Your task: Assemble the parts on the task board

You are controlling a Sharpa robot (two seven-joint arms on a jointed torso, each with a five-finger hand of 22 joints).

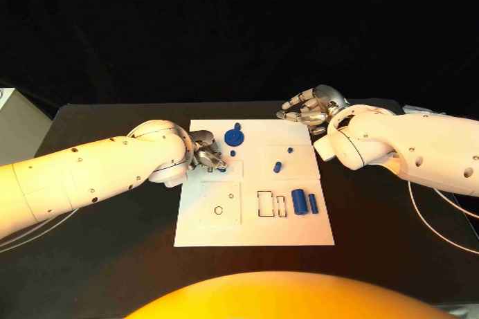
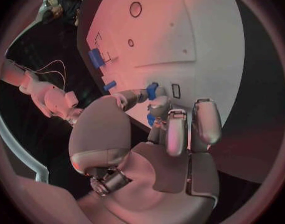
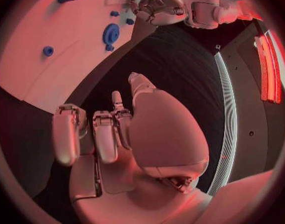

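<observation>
In the head view, the white task board (image 1: pixel 255 225) lay in the middle of the black bench (image 1: pixel 110 257). The left hand (image 1: pixel 207 155) sat over the board's left part, its fingers closed on a small blue part (image 1: pixel 221 169). The right hand (image 1: pixel 314 108) hovered off the board's far right corner, fingers curled and empty. A blue disc (image 1: pixel 235 135) and blue cylinders (image 1: pixel 303 201) rested on the board.

In the left wrist view, fingertips (image 2: pixel 156 106) pinched the blue part (image 2: pixel 152 90) above the board (image 2: pixel 199 30).

In the right wrist view, the right hand's fingers (image 3: pixel 106 134) curled above dark bench (image 3: pixel 174 55), holding nothing.
</observation>
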